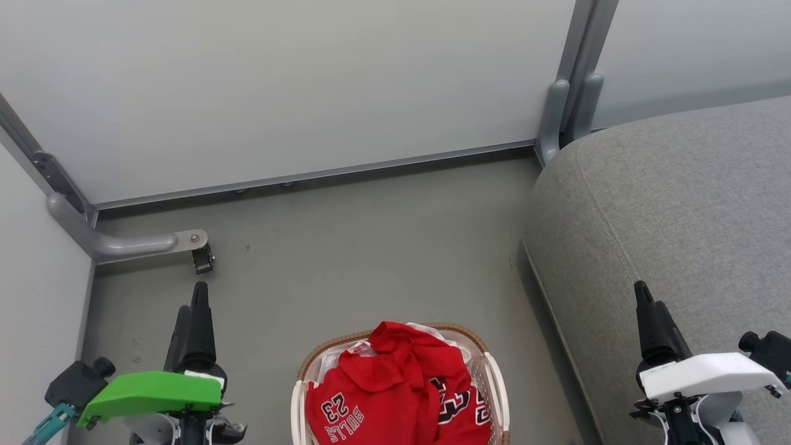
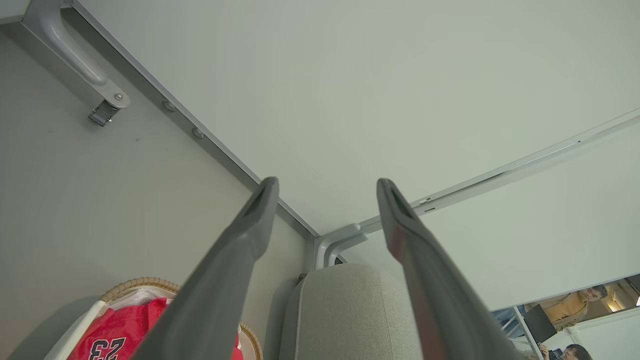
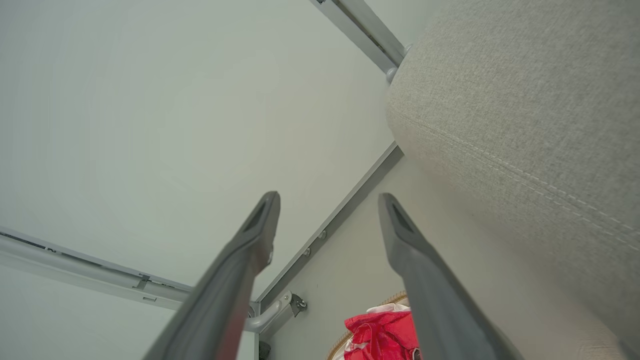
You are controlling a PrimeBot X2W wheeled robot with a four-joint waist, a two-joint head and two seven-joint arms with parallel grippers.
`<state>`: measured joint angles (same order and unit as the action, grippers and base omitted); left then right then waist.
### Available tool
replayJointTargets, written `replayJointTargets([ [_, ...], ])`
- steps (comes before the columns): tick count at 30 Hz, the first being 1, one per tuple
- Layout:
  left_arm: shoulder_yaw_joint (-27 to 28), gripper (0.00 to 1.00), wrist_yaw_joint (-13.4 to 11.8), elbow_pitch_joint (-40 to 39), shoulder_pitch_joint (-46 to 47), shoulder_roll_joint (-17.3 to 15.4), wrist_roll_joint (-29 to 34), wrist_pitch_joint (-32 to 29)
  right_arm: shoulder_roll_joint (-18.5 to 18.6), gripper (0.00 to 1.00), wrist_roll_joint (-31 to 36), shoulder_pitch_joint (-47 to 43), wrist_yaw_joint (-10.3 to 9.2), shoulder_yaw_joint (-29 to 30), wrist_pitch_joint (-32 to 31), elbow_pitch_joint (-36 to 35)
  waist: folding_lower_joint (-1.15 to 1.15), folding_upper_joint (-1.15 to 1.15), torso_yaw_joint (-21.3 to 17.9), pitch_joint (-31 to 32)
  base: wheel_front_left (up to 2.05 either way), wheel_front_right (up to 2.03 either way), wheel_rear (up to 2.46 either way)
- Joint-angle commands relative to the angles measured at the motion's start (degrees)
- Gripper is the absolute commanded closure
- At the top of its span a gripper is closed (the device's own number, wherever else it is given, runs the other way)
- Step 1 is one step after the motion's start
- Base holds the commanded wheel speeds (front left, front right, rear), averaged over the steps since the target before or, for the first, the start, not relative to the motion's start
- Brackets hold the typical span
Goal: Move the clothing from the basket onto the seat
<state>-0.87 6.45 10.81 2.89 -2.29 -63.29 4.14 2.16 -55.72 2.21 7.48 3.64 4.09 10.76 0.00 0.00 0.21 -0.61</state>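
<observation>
Red clothing (image 1: 395, 389) with "BULLS 23" lettering is heaped in the white basket (image 1: 496, 383) with a brown woven rim, on the floor at the bottom middle of the head view. The grey seat (image 1: 667, 210) rises to the right of it. My left gripper (image 1: 196, 303) hangs over the floor left of the basket, and my right gripper (image 1: 642, 293) is over the seat's front edge. In the left wrist view the gripper (image 2: 327, 187) is open and empty, with the clothing (image 2: 120, 332) and seat (image 2: 345, 310) below. The right wrist view shows my right gripper (image 3: 327, 200) open beside the seat (image 3: 525, 110), clothing (image 3: 382, 332) low down.
Pale partition walls (image 1: 309, 86) close the floor in at the back and left, with a grey metal foot and caster (image 1: 201, 256) jutting from the left corner. A grey post (image 1: 568, 105) stands by the seat's back corner. People (image 2: 575, 300) appear beyond the partition.
</observation>
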Motion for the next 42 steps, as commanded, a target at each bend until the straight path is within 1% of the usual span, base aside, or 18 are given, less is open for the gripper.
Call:
replayJointTargets([
  [1,-0.21,0.0,-0.35,-1.04,0.09,-0.41,2.86,0.62,0.39,0.0,3.06,0.08,0.01,-0.34,0.65,-1.16,0.0,0.0,-0.01,-0.04,0.0,0.0,0.0],
  [5,-0.62,0.0,-0.8,-1.25,-0.09,-0.43,7.26,1.3,0.42,0.0,6.4,-0.19,0.01,-0.75,1.36,-1.16,0.0,0.0,0.0,-0.11,0.0,0.0,0.0],
  [16,-2.61,0.0,-1.21,-0.67,-0.69,-0.49,16.63,3.14,0.52,0.0,14.64,-0.67,0.01,-2.33,3.21,-0.8,0.0,0.0,0.08,-0.19,0.0,0.0,0.0],
  [25,-4.01,0.0,-1.69,1.13,-0.97,-0.54,21.33,4.57,0.58,0.0,20.53,-1.12,0.01,-3.62,4.63,-0.35,0.0,0.0,0.23,-0.16,0.0,0.0,0.0],
  [33,-5.1,0.0,-1.89,2.28,-1.15,-0.58,26.71,5.69,0.63,0.0,25.32,-1.31,0.01,-4.45,5.74,-0.07,0.0,0.0,0.37,-0.16,0.0,0.0,0.0],
  [42,-5.79,0.0,-2.07,2.61,-1.35,-0.64,30.84,6.89,0.67,0.0,29.8,-1.59,0.02,-5.27,6.94,0.31,0.0,0.0,0.53,-0.16,0.0,0.0,0.0],
])
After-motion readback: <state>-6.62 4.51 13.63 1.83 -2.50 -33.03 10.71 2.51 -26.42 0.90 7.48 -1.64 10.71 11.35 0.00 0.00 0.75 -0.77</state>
